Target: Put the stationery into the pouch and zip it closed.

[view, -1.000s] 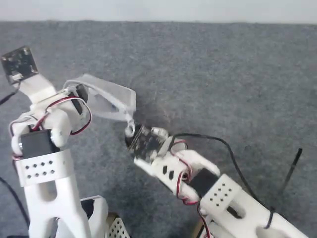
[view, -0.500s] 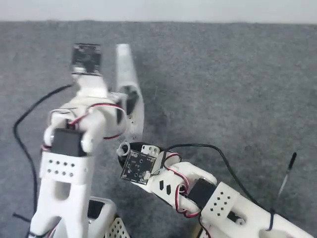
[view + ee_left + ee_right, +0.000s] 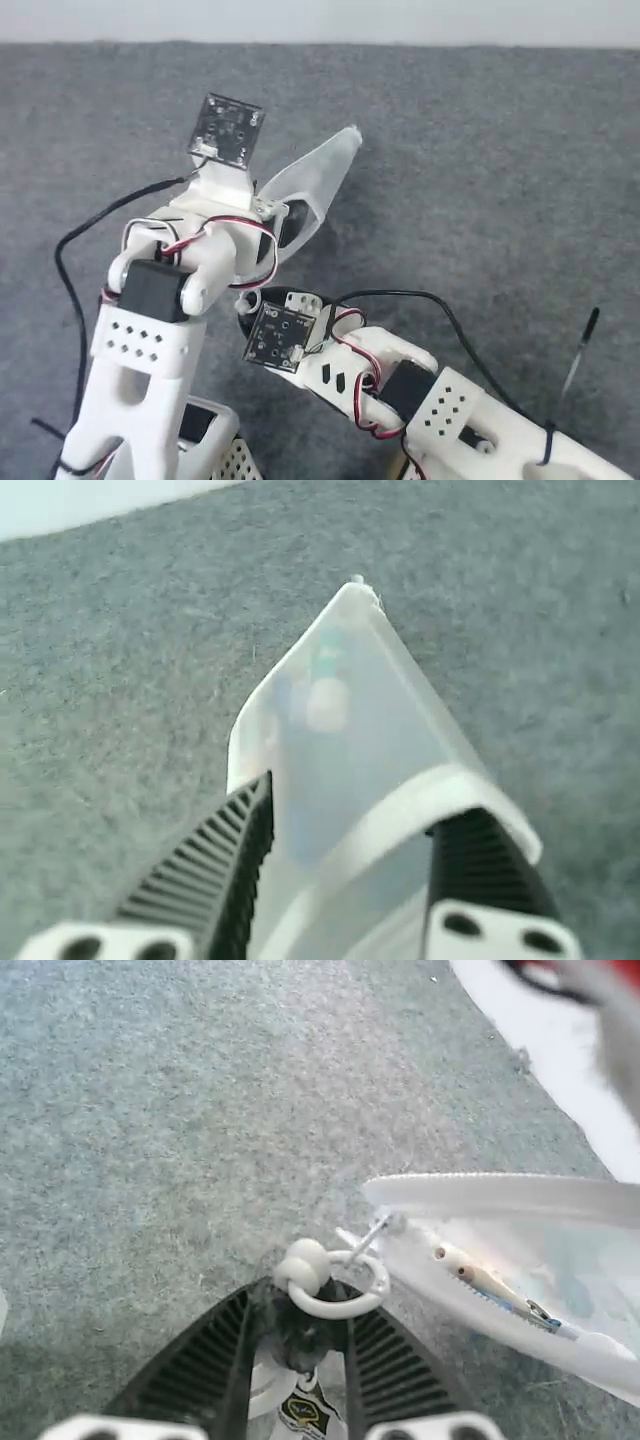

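Two grippers busy: left gripper [image 3: 362, 815] closing on pouch [image 3: 340, 710] over table [image 3: 500, 150]; right gripper [image 3: 300, 1310] pinching ring [image 3: 338, 1288]. Pens [image 3: 490, 1285] inside. Draw ring straight along zip [image 3: 500, 1195], left bracing.

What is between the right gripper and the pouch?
A pull ring with a white bead, held by the right gripper and linked to the pouch, in the right wrist view.
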